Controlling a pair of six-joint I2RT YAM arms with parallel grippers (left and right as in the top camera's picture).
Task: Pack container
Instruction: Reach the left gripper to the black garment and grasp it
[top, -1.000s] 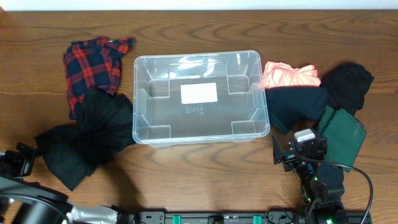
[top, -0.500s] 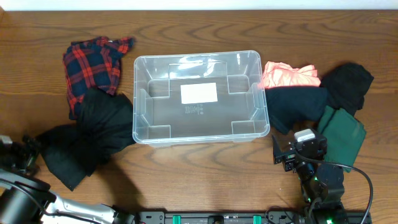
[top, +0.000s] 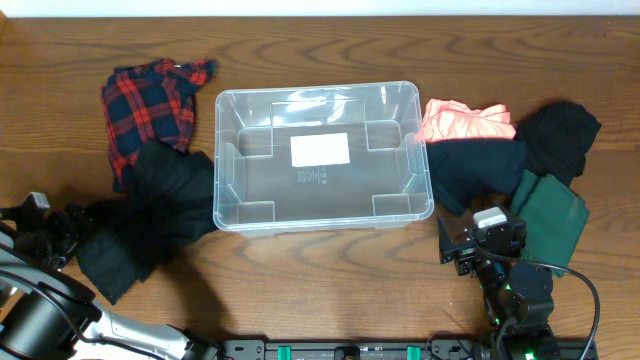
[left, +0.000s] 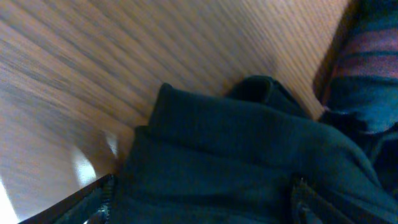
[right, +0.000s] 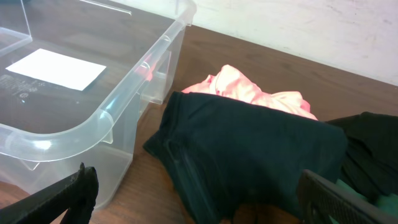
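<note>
The container (top: 320, 190) stands empty at the counter's centre. Step in hand: first pickup. The left gripper (top: 60, 228) straddles the black garment (top: 150, 210) at its near-left edge, jaws wide, nothing clamped. The right gripper (top: 455, 252) hangs open, empty. Next move: close, lift, carry right.

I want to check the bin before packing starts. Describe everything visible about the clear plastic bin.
The bin is clear plastic, rectangular with rounded corners and a thick rim, with boxy recesses moulded into its walls. A white label shows on its bottom. It stands upright and lidless mid-table, with nothing inside. A black garment presses against its left wall. A second dark garment lies against its right wall, with pink cloth beside that far corner.
</note>
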